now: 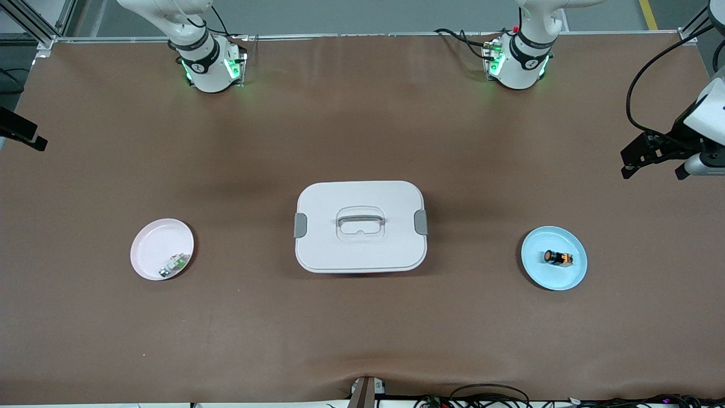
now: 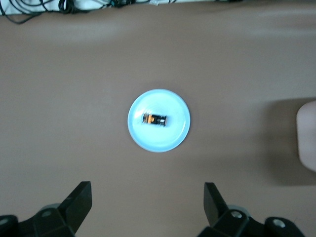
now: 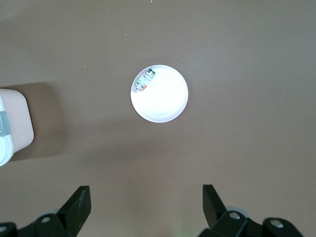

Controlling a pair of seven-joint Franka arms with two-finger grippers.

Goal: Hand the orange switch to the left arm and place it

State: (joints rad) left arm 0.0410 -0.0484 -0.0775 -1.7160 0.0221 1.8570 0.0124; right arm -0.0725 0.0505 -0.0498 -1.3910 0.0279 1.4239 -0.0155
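The orange switch (image 1: 558, 258) lies on its side on a light blue plate (image 1: 535, 246) toward the left arm's end of the table. In the left wrist view the switch (image 2: 154, 119) sits mid-plate (image 2: 168, 140), far below. My left gripper (image 2: 148, 190) hangs open high above the table near that plate, holding nothing. The white box (image 1: 323, 198) with grey latches stands lid-on at the table's middle, between the two plates; its edge shows in both wrist views (image 2: 308, 133) (image 3: 12, 123). My right gripper (image 3: 146, 192) hangs open and empty high above the right arm's end.
A pale pink plate (image 1: 156, 241) toward the right arm's end holds a small green-and-white component (image 1: 174, 264), also seen from the right wrist (image 3: 144, 81) on that plate (image 3: 165, 103). Cables (image 1: 487, 396) run along the table edge nearest the front camera.
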